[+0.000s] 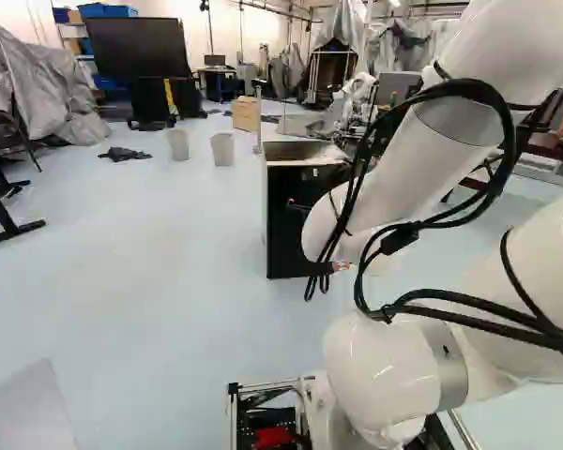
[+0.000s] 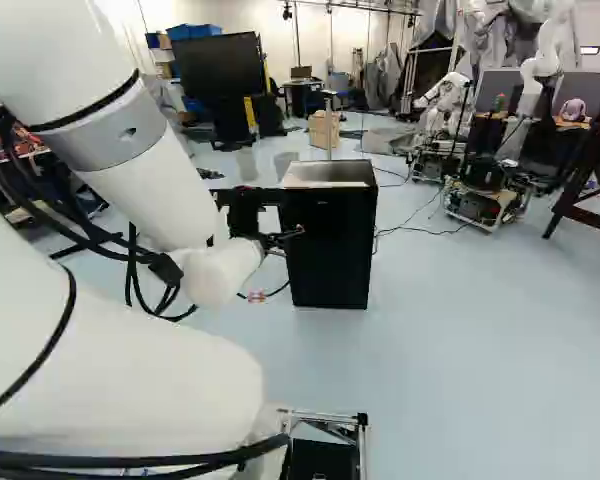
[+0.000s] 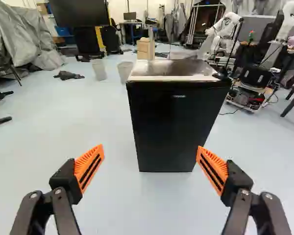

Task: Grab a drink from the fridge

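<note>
The fridge (image 3: 171,127) is standing on the floor (image 3: 108,196), straight ahead of the gripper (image 3: 151,148). Its door is staying out of reach of no one's grip yet, so it is looking shut, and any drink inside is hiding from view. The gripper is holding nothing: its two orange pads (image 3: 89,166) are standing wide apart, with a gap between them and the door. The arm (image 2: 145,185) is hanging near, left of the fridge in the right base view. Far behind the fridge, a box (image 3: 145,49) is sitting, with two bins (image 3: 99,71) standing to the left. Another robot (image 2: 485,195) is standing far to the right.The fridge (image 3: 171,127) is standing on the floor (image 3: 108,196), right ahead of the gripper (image 3: 151,148). Its door is looking shut, and no drink is showing. The gripper is holding nothing: its two orange pads (image 3: 89,166) are standing wide apart. The arm (image 2: 145,185) is hanging near, to the left of the fridge in the right base view. So the job is only at its start, I think. Opening the door, reaching in, grabbing a drink and taking it out are all waiting to be done. Far behind the fridge a box (image 3: 145,49) is sitting, with two bins (image 3: 99,71) standing to its left. Another robot (image 2: 485,195) is standing far to the right.
</note>
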Controlling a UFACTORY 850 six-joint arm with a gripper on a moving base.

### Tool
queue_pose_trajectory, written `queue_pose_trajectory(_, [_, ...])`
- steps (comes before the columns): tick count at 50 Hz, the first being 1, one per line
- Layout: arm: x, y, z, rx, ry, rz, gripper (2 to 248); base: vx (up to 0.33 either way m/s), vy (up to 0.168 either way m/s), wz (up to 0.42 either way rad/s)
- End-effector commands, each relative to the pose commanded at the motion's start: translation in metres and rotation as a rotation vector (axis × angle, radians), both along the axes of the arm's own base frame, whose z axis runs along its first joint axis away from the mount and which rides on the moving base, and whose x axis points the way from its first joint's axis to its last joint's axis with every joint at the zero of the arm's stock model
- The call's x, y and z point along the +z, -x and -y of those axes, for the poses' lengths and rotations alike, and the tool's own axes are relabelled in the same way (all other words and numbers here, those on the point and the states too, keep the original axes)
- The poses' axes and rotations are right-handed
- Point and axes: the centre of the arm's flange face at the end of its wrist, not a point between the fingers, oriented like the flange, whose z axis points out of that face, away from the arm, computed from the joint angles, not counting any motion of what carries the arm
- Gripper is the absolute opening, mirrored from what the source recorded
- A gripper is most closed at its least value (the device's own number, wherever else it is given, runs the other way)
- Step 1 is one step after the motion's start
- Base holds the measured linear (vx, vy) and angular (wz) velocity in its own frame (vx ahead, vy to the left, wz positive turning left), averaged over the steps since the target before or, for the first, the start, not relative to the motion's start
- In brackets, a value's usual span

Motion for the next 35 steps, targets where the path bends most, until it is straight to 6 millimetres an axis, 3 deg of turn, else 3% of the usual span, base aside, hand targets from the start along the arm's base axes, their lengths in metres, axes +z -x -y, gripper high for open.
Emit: queue_pose_trajectory(35, [0.0, 0.0, 0.0, 0.0, 0.0, 0.0, 247, 0.027, 0.008, -0.008])
